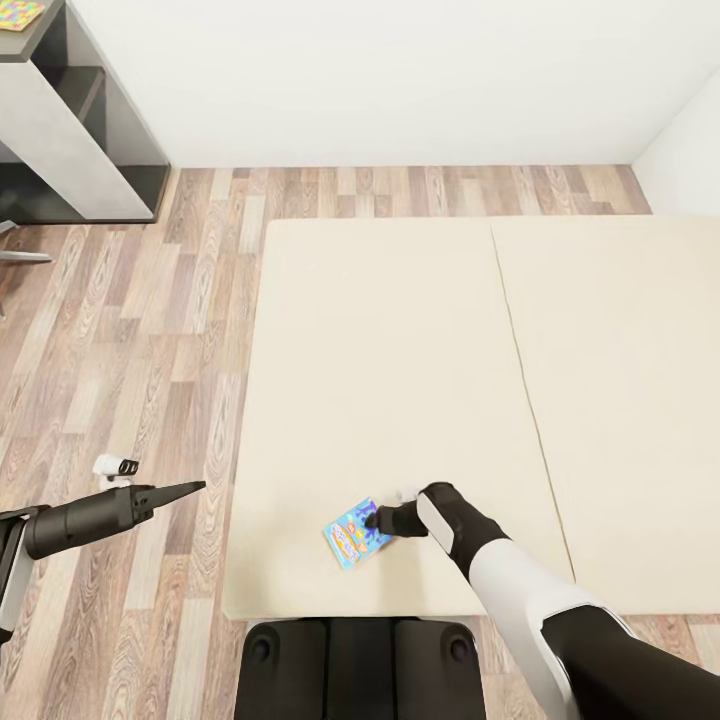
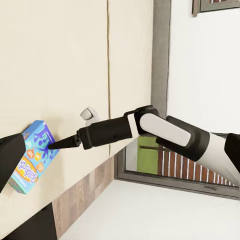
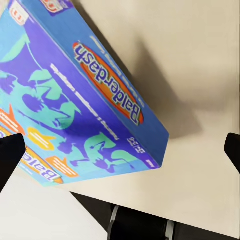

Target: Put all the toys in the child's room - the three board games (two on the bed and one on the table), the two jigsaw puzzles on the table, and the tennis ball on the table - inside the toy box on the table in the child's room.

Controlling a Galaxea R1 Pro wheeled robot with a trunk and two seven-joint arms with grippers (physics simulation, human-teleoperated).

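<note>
We are standing at the foot of the bed (image 1: 400,330), looking down over its cream mattress. The blue board game (image 1: 352,534) lies near the mattress edge closest to us, at about six o'clock on the bed, tilted with one corner lifted rather than flat. Our right gripper (image 1: 374,520) has reached in from four o'clock and meets the box at its far right side. In the right wrist view the two fingertips stand wide apart at the edges, with the box (image 3: 85,95) close in front of them, so we judge the jaws spread and not yet clamped. The low, level approach suits sliding one finger under the raised edge, since a flat box gives little to pinch from above.

Our left gripper (image 1: 190,488) hangs over the wood floor (image 1: 130,330) at nine o'clock from the box, held out of the way; its fingers stand wide apart, holding nothing. A corner of the table (image 1: 60,120) shows at eleven o'clock, with one jigsaw puzzle (image 1: 18,14) on top. The box must travel there next.
</note>
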